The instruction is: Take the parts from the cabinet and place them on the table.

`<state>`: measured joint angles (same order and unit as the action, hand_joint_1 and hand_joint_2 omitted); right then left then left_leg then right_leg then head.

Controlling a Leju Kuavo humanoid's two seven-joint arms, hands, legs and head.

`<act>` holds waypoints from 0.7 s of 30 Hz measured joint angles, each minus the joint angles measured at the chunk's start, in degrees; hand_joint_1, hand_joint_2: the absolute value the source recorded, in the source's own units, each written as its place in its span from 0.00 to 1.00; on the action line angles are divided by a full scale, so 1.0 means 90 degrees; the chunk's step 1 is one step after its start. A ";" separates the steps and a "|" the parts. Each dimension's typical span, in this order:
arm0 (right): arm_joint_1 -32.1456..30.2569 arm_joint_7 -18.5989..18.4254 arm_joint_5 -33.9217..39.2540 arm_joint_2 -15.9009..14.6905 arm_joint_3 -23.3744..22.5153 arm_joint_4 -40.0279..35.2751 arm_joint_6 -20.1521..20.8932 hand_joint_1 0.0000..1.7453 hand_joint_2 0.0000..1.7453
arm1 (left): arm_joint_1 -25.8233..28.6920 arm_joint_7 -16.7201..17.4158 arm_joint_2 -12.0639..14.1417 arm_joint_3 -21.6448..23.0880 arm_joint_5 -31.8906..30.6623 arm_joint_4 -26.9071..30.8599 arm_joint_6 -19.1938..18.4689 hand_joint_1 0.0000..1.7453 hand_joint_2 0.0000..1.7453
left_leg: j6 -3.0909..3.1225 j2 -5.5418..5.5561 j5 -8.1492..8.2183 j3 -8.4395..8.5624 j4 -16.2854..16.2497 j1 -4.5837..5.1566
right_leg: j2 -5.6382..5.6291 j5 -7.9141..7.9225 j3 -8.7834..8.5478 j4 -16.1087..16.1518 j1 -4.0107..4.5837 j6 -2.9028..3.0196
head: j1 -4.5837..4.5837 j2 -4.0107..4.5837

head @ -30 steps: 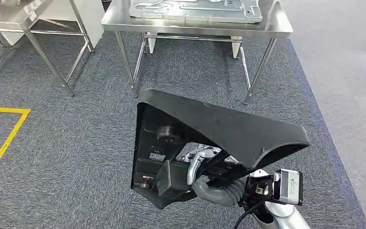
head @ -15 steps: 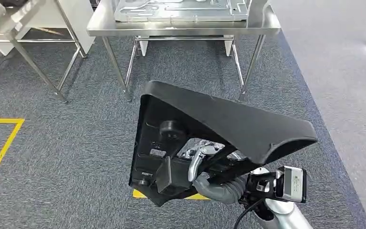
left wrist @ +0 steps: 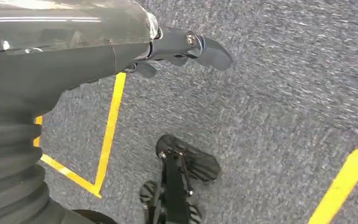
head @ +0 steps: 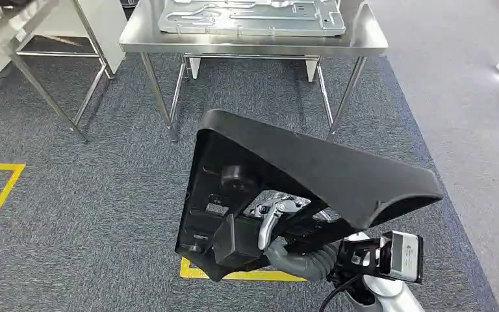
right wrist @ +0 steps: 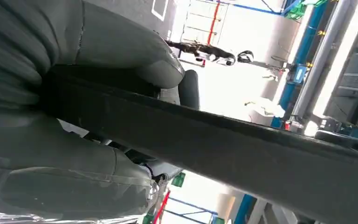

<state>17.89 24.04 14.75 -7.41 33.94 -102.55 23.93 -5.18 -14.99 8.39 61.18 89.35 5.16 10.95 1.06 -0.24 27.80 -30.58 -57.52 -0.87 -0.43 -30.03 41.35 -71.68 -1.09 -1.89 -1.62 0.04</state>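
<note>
One black part is carried low in the head view, gripped from below by the right hand. The right wrist view shows its thumb and fingers clamped on the part's dark edge. Two steel worktops stand on the grey carpet: one at 12 o'clock bearing one grey metal panel, another at 10 o'clock. The left wrist view shows the left hand hanging over carpet, fingers loosely apart, holding nothing, with yellow floor tape.
</note>
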 joint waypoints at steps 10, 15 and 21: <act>0.0028 0.0010 0.0022 -0.0029 -0.0027 -0.0046 -0.0032 0.93 1.00 | -0.0047 -0.0019 0.0034 0.0085 -0.0002 0.0000 -0.0032 0.00 1.00 | -0.0309 -0.0019 0.0479 -0.0160 -0.0920 -0.0013 | 0.0046 0.0487 -0.0710 0.1403 0.0034 0.0372 | 0.0032 0.0000; -0.0102 0.0144 -0.0029 -0.0066 -0.0027 -0.0049 -0.0051 0.93 1.00 | -0.0001 -0.0036 0.0049 0.0102 0.0000 0.0000 -0.0034 0.00 1.00 | -0.0264 -0.0017 0.0612 -0.0996 -0.1638 -0.0006 | -0.0014 0.0253 -0.0972 0.1401 0.0122 0.0412 | 0.0032 0.0000; -0.0436 0.0743 -0.0291 -0.0275 -0.0029 0.0061 -0.0027 0.93 1.00 | 0.0075 -0.0129 0.0049 0.0100 0.0000 -0.0002 -0.0019 0.00 1.00 | 0.0009 0.0000 -0.0176 -0.0619 -0.0187 0.0133 | -0.0045 0.0021 -0.1223 0.1337 0.0154 0.0252 | 0.0024 0.0000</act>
<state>13.97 30.73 12.13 -9.88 33.68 -102.01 23.69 -4.51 -16.15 8.83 62.07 89.35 5.14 10.78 1.14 -0.24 26.22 -36.15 -59.20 0.32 -0.84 -29.84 30.34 -59.64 0.29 0.38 -1.40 0.04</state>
